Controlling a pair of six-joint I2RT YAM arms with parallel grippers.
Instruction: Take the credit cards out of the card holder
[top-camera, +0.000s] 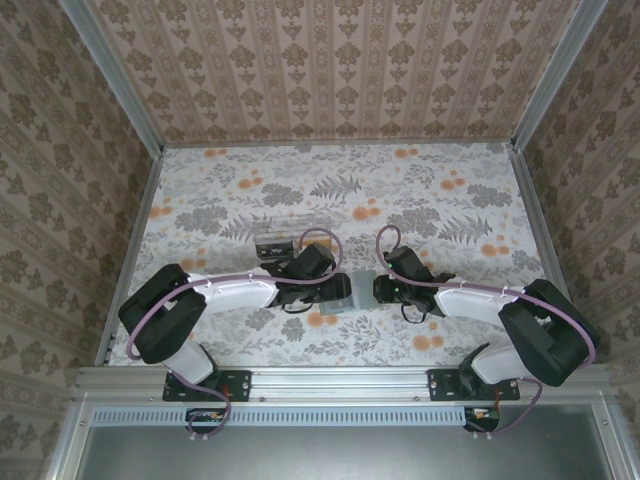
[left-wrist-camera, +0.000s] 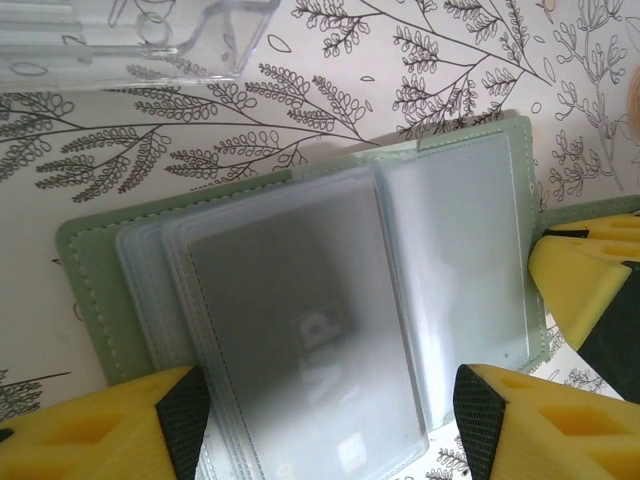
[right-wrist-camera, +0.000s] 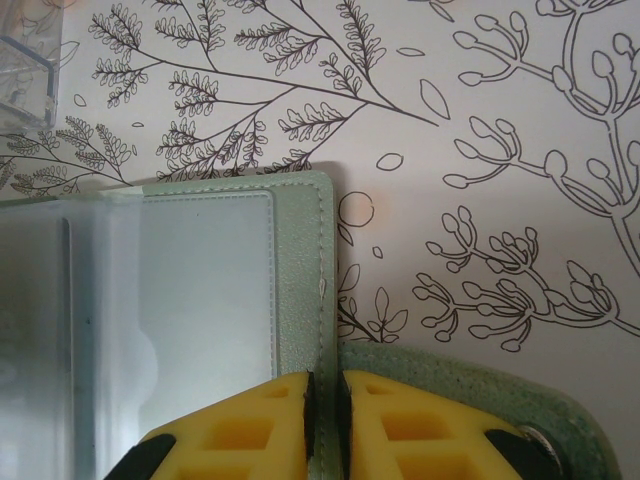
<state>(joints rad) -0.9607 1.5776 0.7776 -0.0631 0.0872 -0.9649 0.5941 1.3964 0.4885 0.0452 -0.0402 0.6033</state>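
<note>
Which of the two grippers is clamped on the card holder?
The right gripper: its yellow fingers pinch the card holder by its green edge; the left gripper stands wide open.

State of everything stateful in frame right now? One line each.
card holder: open on the table, sleeves fanned.
grey card: inside the front sleeve.
left hand: open, straddling the sleeves.
right hand: shut on the card holder's edge.
clear box: on the table, lid unclear.

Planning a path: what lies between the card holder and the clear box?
Bare floral table cover lies between card holder and clear box, seen in the left wrist view.
</note>
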